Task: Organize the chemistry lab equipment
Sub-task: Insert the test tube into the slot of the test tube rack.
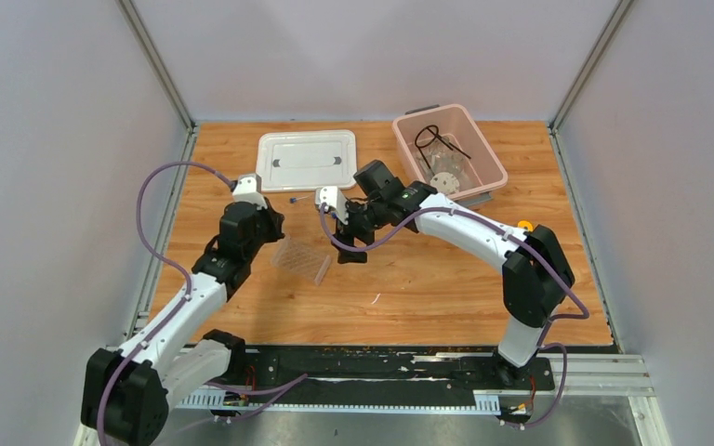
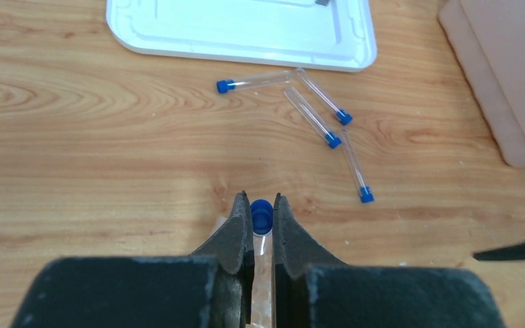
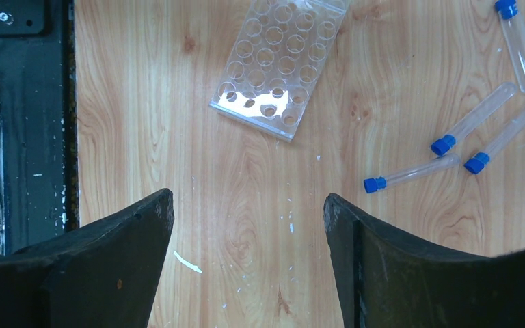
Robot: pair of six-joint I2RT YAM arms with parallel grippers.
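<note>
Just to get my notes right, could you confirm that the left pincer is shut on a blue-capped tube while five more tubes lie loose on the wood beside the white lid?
Not quite: four loose tubes lie there, not five, as the left wrist view shows. The left pincer is indeed shut on a blue-capped tube, and the white lid is beside them.

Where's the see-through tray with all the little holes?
In the top view the rack lies flat on the table, left of middle, beside the left arm and nearer the robot than the white lid.
</note>
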